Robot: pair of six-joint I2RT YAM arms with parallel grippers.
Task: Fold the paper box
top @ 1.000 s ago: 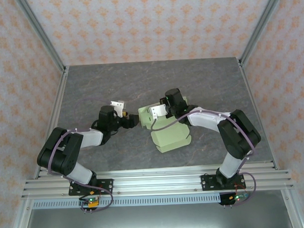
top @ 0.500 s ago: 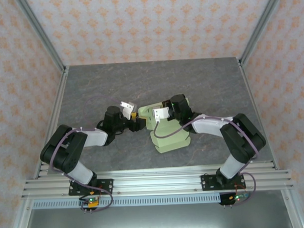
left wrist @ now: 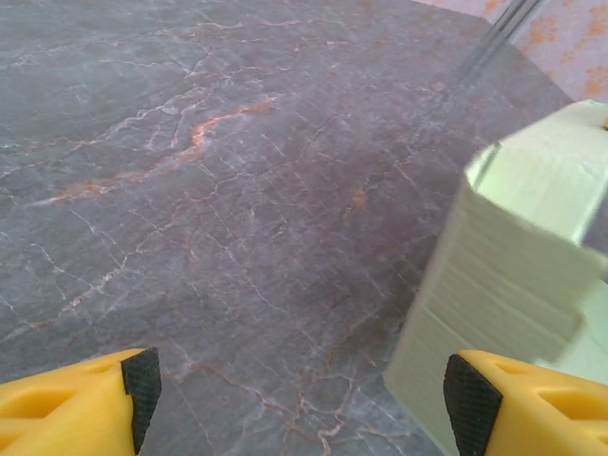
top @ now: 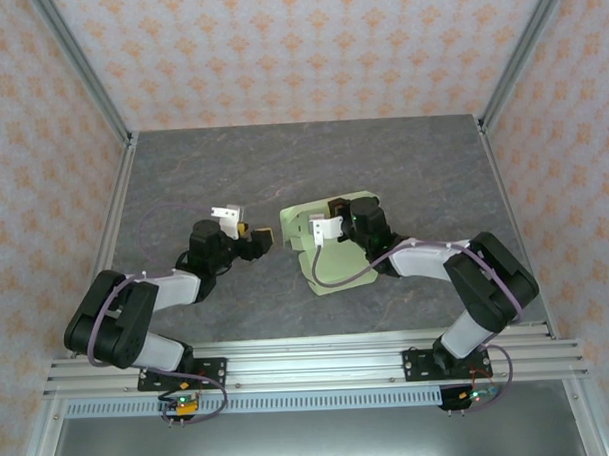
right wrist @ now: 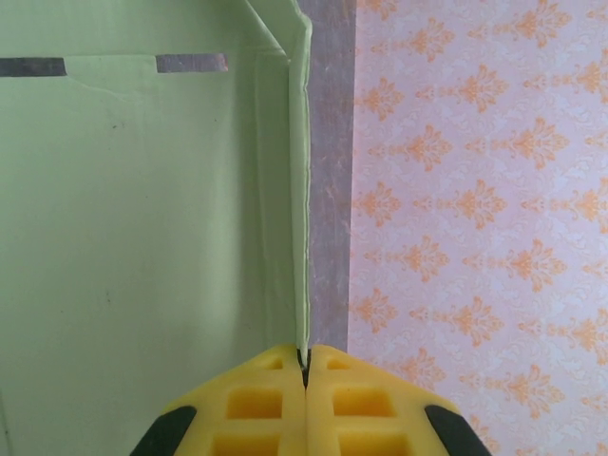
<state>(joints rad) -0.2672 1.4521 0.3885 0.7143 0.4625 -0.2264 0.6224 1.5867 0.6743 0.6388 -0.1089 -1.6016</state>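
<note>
The paper box point(top: 336, 262) sits half-folded on the surface point(top: 182, 172) just right of the left pincer point(top: 263, 239). Its long axis runs roughly near-to-far and one wall stands up. Left pincer's spread wide, not touching it. Right pincer point(right wrist: 304, 359) is pinching that wall's thin edge.

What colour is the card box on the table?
The thin card paper box is plain pale green; the right wrist view shows it best.
</note>
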